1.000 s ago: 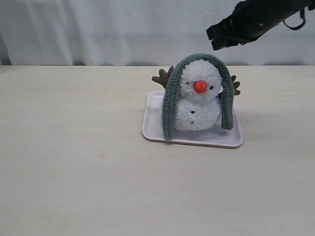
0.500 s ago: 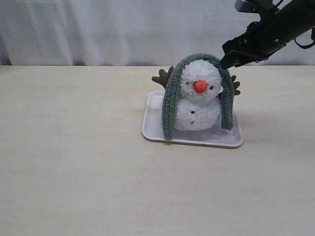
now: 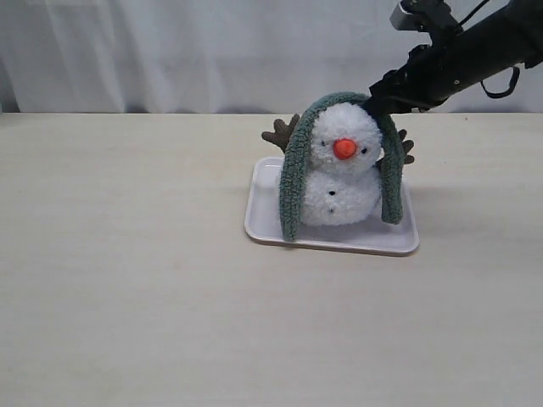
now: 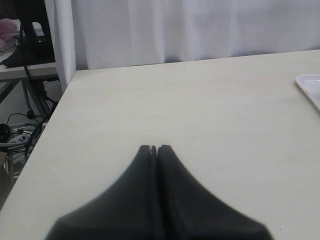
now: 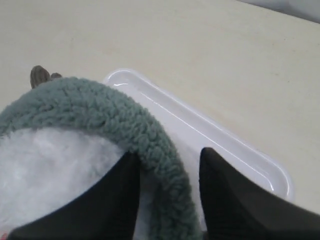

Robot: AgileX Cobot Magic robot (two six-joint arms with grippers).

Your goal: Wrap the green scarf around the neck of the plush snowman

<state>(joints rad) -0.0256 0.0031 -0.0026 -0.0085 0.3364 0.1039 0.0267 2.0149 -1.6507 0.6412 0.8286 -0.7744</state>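
Note:
The plush snowman [image 3: 341, 182] sits upright on a white tray [image 3: 265, 220]. The green scarf [image 3: 293, 178] lies over the top of its head, both ends hanging down to the tray at either side. My right gripper [image 3: 376, 102] is at the scarf's upper right bend beside the head. In the right wrist view the right gripper [image 5: 170, 160] is open, its fingers either side of the green scarf [image 5: 120, 120], above the white snowman [image 5: 50, 170]. My left gripper [image 4: 154, 148] is shut and empty above bare table, out of the exterior view.
A white curtain [image 3: 212, 51] hangs behind the wooden table [image 3: 127, 280]. The table's edge [image 4: 45, 135] shows in the left wrist view, with cables on the floor beyond it. A corner of the tray [image 4: 310, 85] shows there too.
My right arm has come down from above the snowman until its fingers straddle the scarf at the head's upper right. The scarf and snowman have not moved.

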